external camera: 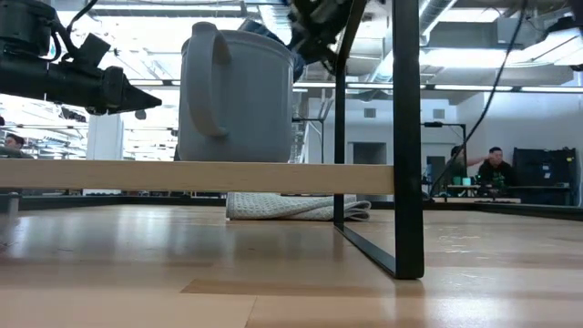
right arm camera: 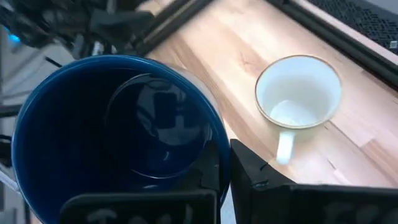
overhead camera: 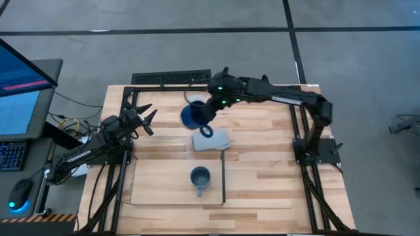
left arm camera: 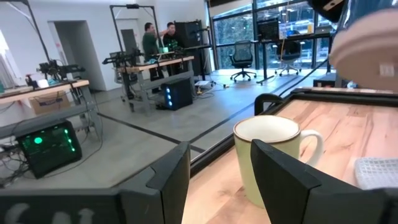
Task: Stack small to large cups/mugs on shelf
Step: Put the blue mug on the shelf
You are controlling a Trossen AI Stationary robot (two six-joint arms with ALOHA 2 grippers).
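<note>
My right gripper (overhead camera: 211,110) holds the dark navy mug (overhead camera: 191,117) in the air over the table's far middle. The mug's inside fills the right wrist view (right arm camera: 118,130), and its pale underside shows in the left wrist view (left arm camera: 367,50). The cream-white mug (right arm camera: 298,93) stands on its base on the tabletop below it, also seen in the left wrist view (left arm camera: 267,155). The small slate mug (overhead camera: 200,178) stands upright on the pale shelf panel (overhead camera: 164,187). My left gripper (overhead camera: 146,118) is open and empty at the table's left side. My right gripper pinches the navy mug's rim wall (right arm camera: 217,140), one finger (right arm camera: 208,177) inside and one finger (right arm camera: 252,168) outside. The fingers come from above, slanting in from the table's right. The mug hangs lifted clear of the table, its handle (overhead camera: 207,131) toward the near side.
A folded grey cloth (overhead camera: 211,139) lies on the table just beyond the shelf's far edge. The shelf's black strip (overhead camera: 224,177) runs along its right edge, and in the low view a black post (external camera: 407,137) stands up from it. People stand in the room beyond (left arm camera: 155,37).
</note>
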